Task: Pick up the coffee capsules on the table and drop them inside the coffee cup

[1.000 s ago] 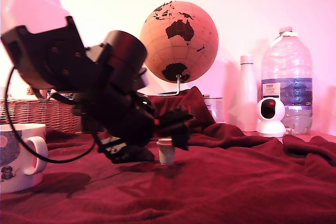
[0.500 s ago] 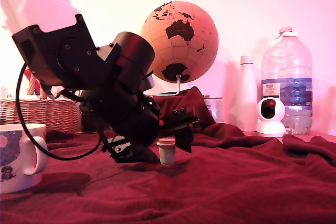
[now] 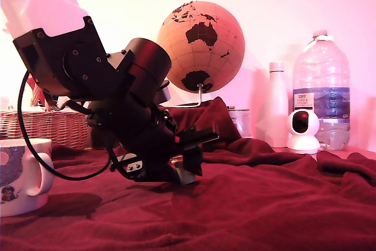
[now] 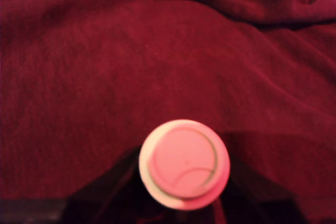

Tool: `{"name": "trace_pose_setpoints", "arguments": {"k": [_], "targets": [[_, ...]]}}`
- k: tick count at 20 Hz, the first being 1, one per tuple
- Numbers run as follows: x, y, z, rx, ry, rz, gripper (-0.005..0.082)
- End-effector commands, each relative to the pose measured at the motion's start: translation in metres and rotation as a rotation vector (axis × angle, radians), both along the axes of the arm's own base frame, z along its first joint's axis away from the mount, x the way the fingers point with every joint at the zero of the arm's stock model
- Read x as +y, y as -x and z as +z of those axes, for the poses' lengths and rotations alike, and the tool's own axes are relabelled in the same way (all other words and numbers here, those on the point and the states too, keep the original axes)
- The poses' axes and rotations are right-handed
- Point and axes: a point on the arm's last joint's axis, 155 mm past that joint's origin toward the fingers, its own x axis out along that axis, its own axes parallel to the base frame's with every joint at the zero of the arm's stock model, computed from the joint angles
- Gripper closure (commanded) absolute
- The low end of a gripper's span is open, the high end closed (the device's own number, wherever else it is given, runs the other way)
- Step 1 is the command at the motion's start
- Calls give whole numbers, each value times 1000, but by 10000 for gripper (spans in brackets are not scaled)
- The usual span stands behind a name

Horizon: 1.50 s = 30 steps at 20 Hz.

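One coffee capsule [image 4: 184, 163], cream with a round flat top, is tilted between my fingers at the table [image 3: 264, 204], which is draped in rumpled dark red cloth. My gripper [image 3: 185, 168] is lowered around it, with a dark finger close on each side in the wrist view. In the exterior view only a pale sliver of the capsule [image 3: 187, 176] shows behind the fingers. The jaws are closing on the capsule. The white coffee cup [image 3: 17, 174] with its loop handle stands at the exterior view's far left, well apart from the gripper.
A wicker basket [image 3: 41, 126] sits behind the cup. A globe [image 3: 201, 45] stands at the back centre. At the back right are a white bottle [image 3: 276, 104], a large water bottle [image 3: 322, 86] and a small white camera [image 3: 303, 130]. Cloth folds rise behind the gripper.
My gripper has come down over the capsule, which stood plainly visible beside the fingers before and is now mostly covered by them. The cup has not moved.
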Motion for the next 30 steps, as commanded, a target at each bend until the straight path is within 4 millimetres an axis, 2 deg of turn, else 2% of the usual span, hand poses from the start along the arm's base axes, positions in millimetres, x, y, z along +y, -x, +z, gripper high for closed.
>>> {"name": "trace_pose_setpoints", "arguments": {"k": [1,6,12,15,23,30], "targets": [[2,13,-26,51,-39,-33,433],[-7,19,-21,48,-28,-78,433],[-20,26,13,-41,-52,-176,433],[-22,32,21,-63,-88,-211,433],[-11,39,13,-57,-190,-248,433],[-17,43,16,-122,-251,-363,433]]}}
